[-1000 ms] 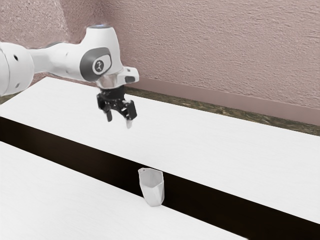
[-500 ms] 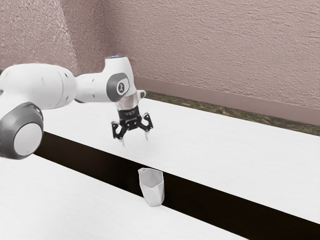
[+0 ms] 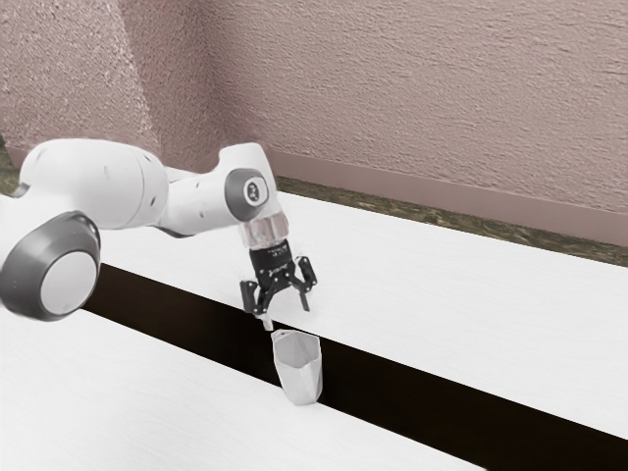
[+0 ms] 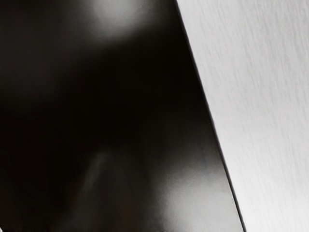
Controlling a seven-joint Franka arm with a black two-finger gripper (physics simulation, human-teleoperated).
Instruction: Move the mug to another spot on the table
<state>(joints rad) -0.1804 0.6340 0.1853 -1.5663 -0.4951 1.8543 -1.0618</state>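
A pale faceted mug (image 3: 297, 366) stands upright at the edge of the near white tabletop, against the dark strip. My black gripper (image 3: 286, 314) hangs just above the mug's rim, pointing down, open, with nothing between its fingers. In the wrist view the dark strip (image 4: 96, 121) lies under my hand, beside the white table surface (image 4: 260, 96); a faint blurred pale shape (image 4: 104, 186) shows low in that view.
A long dark strip (image 3: 471, 412) runs diagonally between the two white table surfaces (image 3: 442, 285). A rough pinkish wall (image 3: 412, 88) closes the back. The white arm (image 3: 128, 196) reaches in from the exterior view's left.
My arm has swung toward the exterior view's right and come down. The gripper went from high over the far tabletop to just above the mug. The mug stayed put.
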